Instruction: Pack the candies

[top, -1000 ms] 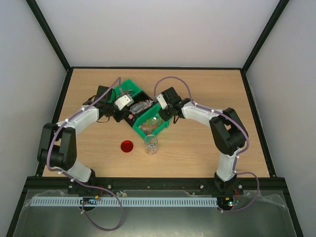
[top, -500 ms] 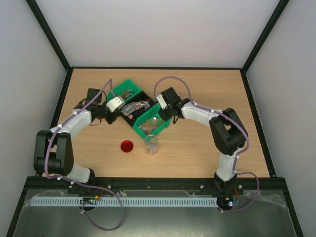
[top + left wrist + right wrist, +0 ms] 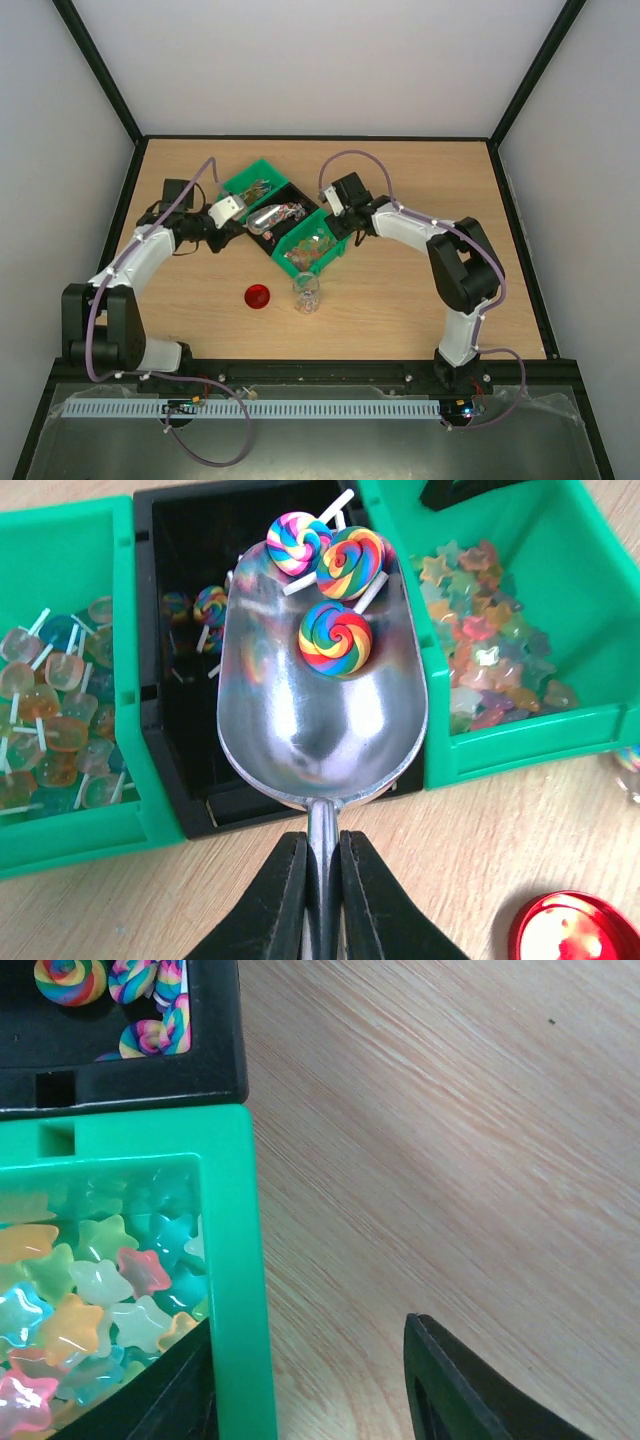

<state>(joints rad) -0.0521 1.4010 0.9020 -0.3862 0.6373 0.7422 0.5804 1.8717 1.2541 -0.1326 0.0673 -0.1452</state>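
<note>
Over black bin (image 3: 190,780): L gripper (image 3: 322,852) clamped on scoop (image 3: 320,720) handle; three candies (image 3: 335,640) sit at scoop's far end, well ahead of fingers; R gripper (image 3: 310,1375) spread wide astride green bin (image 3: 235,1260) wall, holding nothing; jar (image 3: 307,293) open, lid (image 3: 257,296) beside it; load not yet tipped in; est. early-mid; jar fill unclear.

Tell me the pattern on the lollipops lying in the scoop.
The lollipops in the scoop have rainbow spiral swirls, clearest in the left wrist view.
</note>
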